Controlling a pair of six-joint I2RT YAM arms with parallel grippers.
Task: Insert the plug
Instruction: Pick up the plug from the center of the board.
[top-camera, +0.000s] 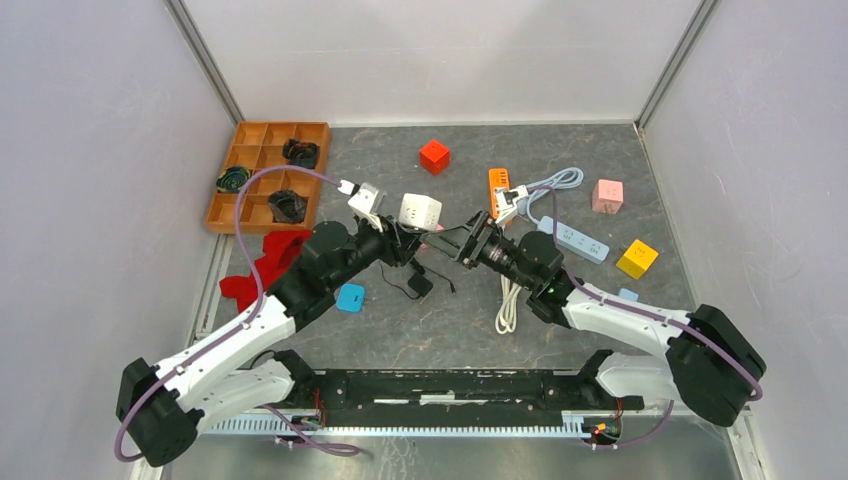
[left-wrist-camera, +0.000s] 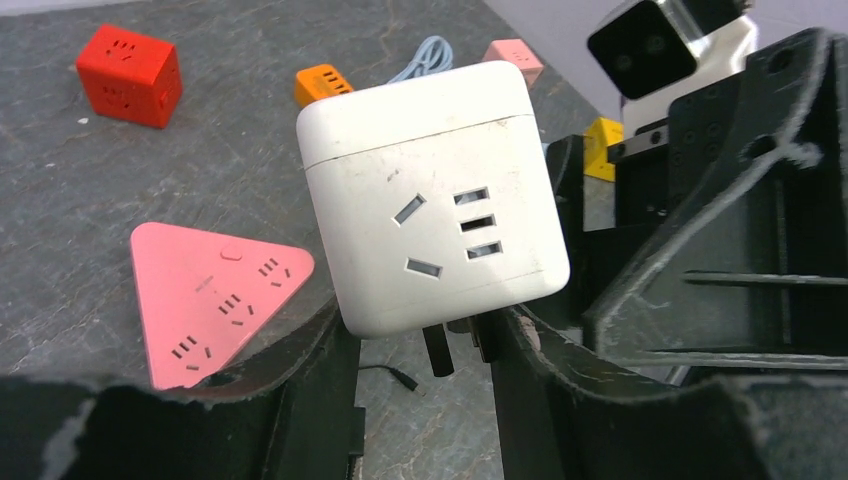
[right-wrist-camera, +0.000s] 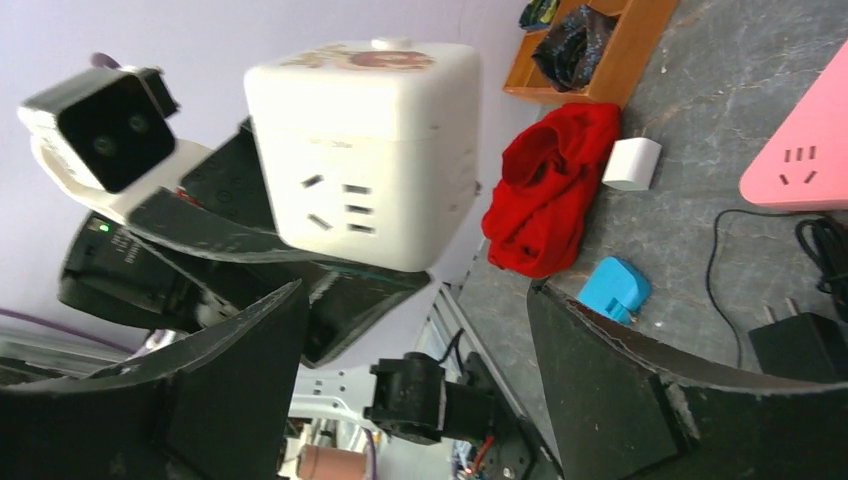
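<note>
While the socket hangs in mid-air, notes run left to right across the top view.

- left gripper (left-wrist-camera: 425, 338): closed on the lower part of the white cube socket (top-camera: 420, 211), a finger on each side. Cube sits centre frame, clear of the table. Its slotted face is tilted and turned toward the left wrist camera. A cube, so no long axis to speak of.
- Dark pins show just under the cube in the left wrist view. Cannot tell whether they belong to it or lie beyond.
- black plug (right-wrist-camera: 800, 345): on the table, low centre in the top view, below the cube, thin cord trailing. In the right wrist view its prongs point toward upper left of frame. Long axis, prongs to body, looks to lie flat along the table.
- right gripper (right-wrist-camera: 418, 300): jaws spread wide, cube beyond the tips, nothing held.

Judgement: left steadies the socket, right is free for the plug.

- Keep the left fingers off the slotted face.
- Draw the right arm straight back before dropping.
- Take the plug by its body, prongs leading.
- Match the prong angle to the slots before pushing.
</note>
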